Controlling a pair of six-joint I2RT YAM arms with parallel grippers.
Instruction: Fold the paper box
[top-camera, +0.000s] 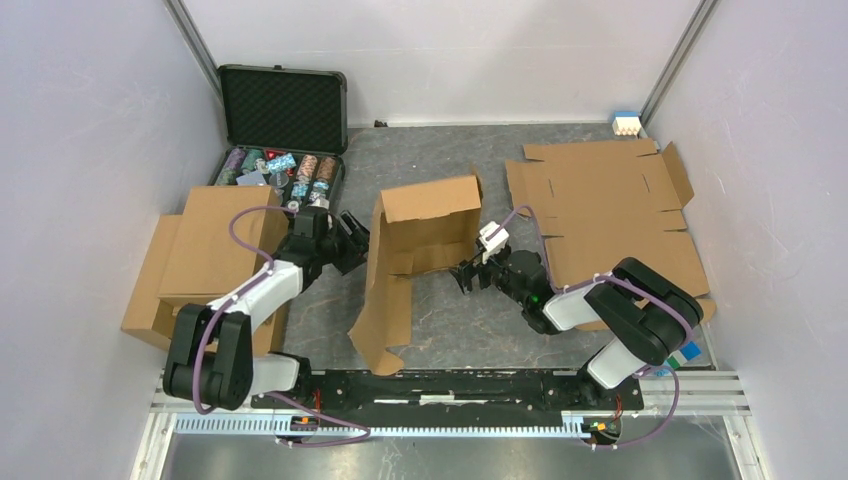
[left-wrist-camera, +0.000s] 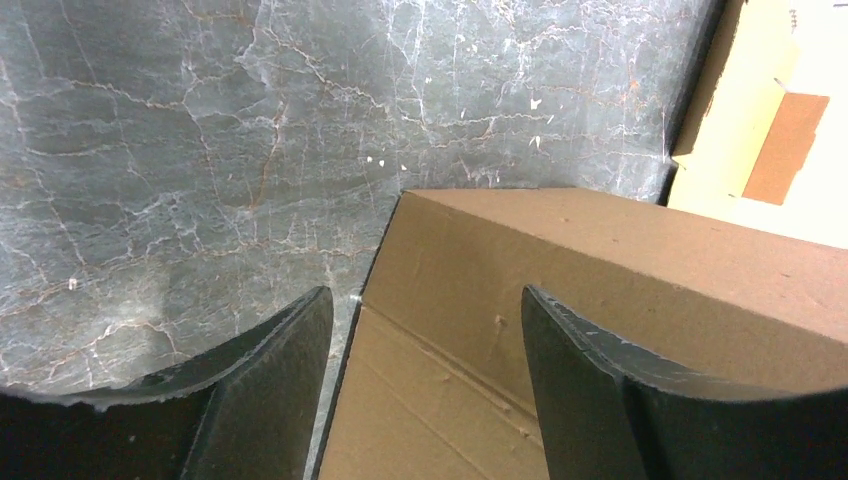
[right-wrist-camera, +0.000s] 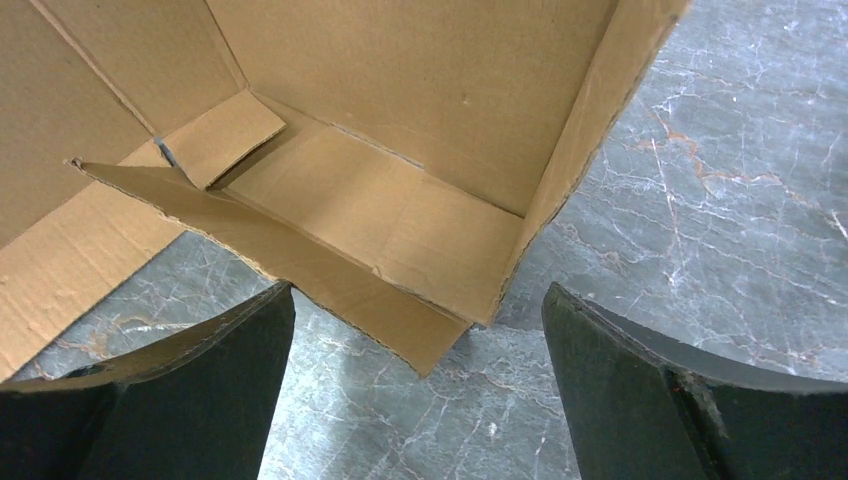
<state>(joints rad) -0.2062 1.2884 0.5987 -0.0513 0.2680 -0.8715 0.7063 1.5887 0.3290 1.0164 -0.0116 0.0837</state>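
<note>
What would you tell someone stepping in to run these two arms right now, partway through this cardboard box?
Left gripper: open, holding nothing, at the left side of the paper box.
Right gripper: open, holding nothing, at the box's right side.
Box: mid-table between the arms, half formed. Some walls stand, and one long panel stands on edge, reaching toward the arms.
Done: walls raised.
Left: probably tucking the loose flaps and closing the lid.
Spare flat blanks lie to the right.
</note>
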